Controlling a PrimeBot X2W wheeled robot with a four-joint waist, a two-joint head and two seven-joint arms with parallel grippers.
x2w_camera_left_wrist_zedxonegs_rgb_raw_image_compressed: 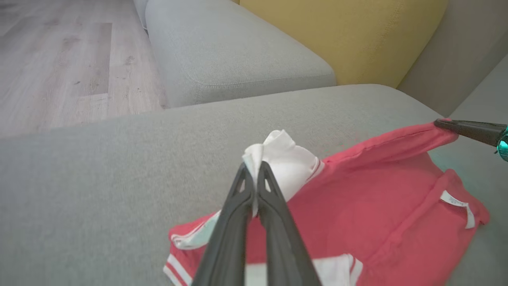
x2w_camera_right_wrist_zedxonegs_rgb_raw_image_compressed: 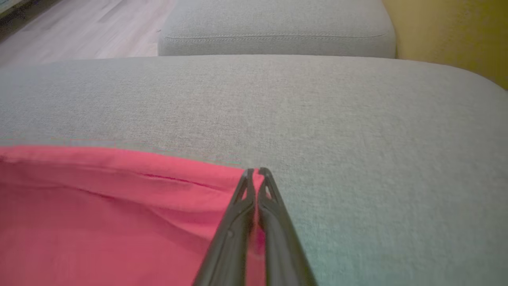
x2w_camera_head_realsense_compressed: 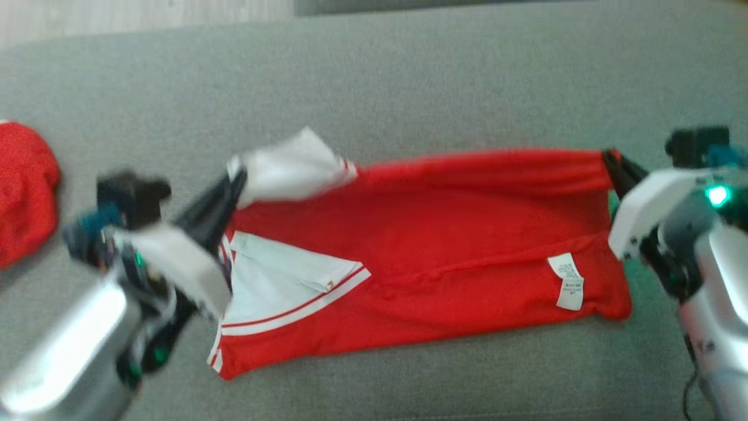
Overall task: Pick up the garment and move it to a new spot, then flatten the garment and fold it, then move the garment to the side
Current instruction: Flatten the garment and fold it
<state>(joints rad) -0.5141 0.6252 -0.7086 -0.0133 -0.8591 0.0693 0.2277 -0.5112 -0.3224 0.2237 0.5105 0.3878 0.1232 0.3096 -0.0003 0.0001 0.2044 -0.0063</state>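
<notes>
Left pincer clamps the white sleeve of the red garment; right pincer clamps its red corner.

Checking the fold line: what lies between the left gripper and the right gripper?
In the head view, the red garment spans it: the left gripper pinches its white end, the right gripper its red corner.

Shirt lying across the sofa cushion, left gripper at its left end, right gripper at its far right corner, another cloth on the cushion far left, floor beyond.
</notes>
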